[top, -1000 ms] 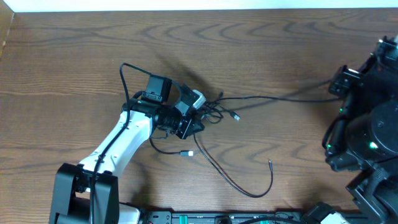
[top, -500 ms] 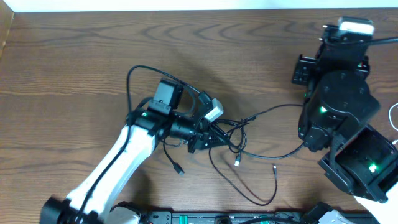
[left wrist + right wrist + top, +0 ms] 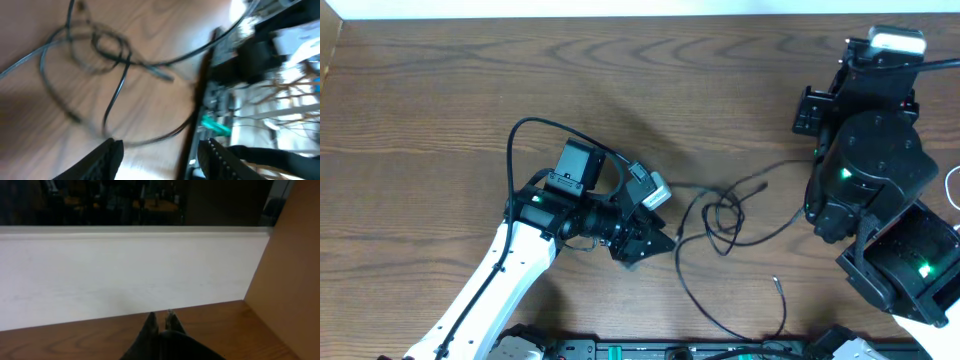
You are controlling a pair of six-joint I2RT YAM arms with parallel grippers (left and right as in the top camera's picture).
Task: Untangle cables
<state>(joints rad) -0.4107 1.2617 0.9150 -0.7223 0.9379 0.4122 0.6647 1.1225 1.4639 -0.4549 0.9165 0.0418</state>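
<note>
Thin black cables (image 3: 722,214) lie in a loose knot on the wooden table, right of my left gripper. One strand runs right toward the right arm. Another loops down to the front edge (image 3: 720,318) and ends in a small plug (image 3: 775,283). My left gripper (image 3: 658,240) is open and empty, just left of the knot and apart from it. In the left wrist view the blurred knot (image 3: 100,47) lies ahead of the open fingers (image 3: 160,160). My right gripper (image 3: 161,320) is shut on a black cable, above the table's far right and facing the white wall.
The bulky right arm (image 3: 870,170) fills the right side of the table. A light cord (image 3: 950,190) curves at the right edge. A rail with electronics (image 3: 670,350) runs along the front edge. A white wall (image 3: 125,265) and a wooden side panel (image 3: 295,255) bound the far corner.
My left gripper was in the cable knot and has risen, open. The knot now lies to its right, and the long strand has shifted toward the front right.
</note>
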